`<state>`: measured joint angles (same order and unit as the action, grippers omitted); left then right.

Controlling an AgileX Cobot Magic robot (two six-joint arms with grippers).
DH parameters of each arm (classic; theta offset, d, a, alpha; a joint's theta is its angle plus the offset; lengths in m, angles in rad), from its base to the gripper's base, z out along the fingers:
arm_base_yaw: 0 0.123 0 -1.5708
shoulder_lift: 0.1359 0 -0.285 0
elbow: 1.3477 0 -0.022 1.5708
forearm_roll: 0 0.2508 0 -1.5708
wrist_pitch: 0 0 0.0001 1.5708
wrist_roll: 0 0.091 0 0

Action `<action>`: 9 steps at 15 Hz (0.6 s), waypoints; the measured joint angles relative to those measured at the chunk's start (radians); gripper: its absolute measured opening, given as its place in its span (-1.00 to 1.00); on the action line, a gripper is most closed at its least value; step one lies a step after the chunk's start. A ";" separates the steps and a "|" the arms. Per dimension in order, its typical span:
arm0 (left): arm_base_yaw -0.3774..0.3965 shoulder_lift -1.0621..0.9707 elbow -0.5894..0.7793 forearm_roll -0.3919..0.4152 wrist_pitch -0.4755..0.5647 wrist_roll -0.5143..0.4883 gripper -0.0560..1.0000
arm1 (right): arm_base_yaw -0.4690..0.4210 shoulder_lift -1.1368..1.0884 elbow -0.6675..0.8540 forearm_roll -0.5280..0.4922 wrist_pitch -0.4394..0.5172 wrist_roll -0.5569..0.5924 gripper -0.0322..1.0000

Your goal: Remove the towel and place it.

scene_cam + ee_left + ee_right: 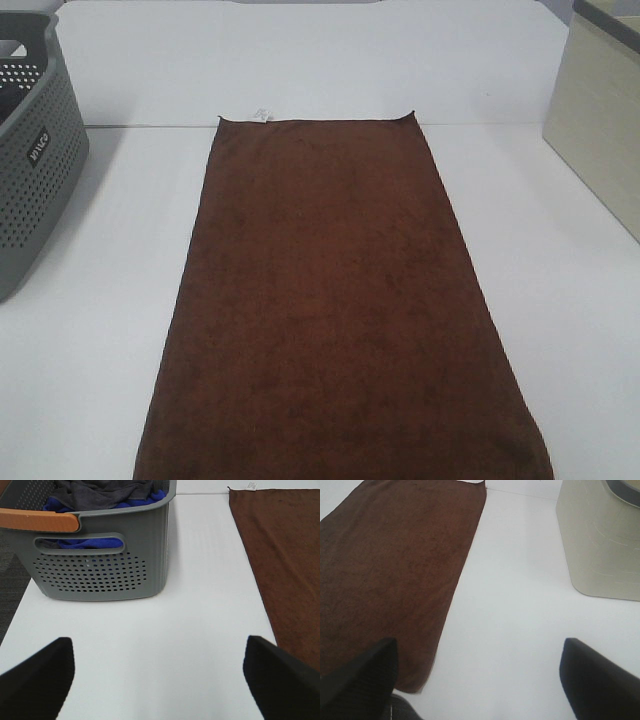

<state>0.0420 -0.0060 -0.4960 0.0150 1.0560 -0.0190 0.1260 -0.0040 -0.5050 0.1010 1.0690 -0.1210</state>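
The dark brown towel (335,310) lies flat and spread out lengthwise down the middle of the white table, with a small white tag (262,114) at its far edge. It also shows in the left wrist view (287,560) and in the right wrist view (390,565). Neither gripper shows in the exterior high view. My left gripper (160,677) is open and empty above bare table, left of the towel. My right gripper (480,680) is open and empty; one finger (362,680) hangs over the towel's near right corner.
A grey perforated laundry basket (30,160) stands at the table's left edge; it holds grey and blue cloths (107,495) and has an orange handle (37,520). A beige bin (600,120) stands at the back right, also in the right wrist view (602,540).
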 joint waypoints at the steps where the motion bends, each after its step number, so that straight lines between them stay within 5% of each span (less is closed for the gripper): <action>1: 0.000 0.000 0.000 -0.007 -0.001 0.000 0.70 | -0.007 0.000 0.000 0.000 0.000 0.000 0.69; 4: 0.004 0.000 0.000 -0.015 -0.003 0.000 0.70 | -0.111 0.000 0.000 0.000 0.000 0.000 0.69; 9: 0.005 0.000 0.000 -0.022 -0.004 0.000 0.70 | -0.122 0.000 0.000 0.000 0.000 0.000 0.69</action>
<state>0.0470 -0.0060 -0.4960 -0.0070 1.0520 -0.0190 0.0040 -0.0040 -0.5050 0.1010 1.0690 -0.1210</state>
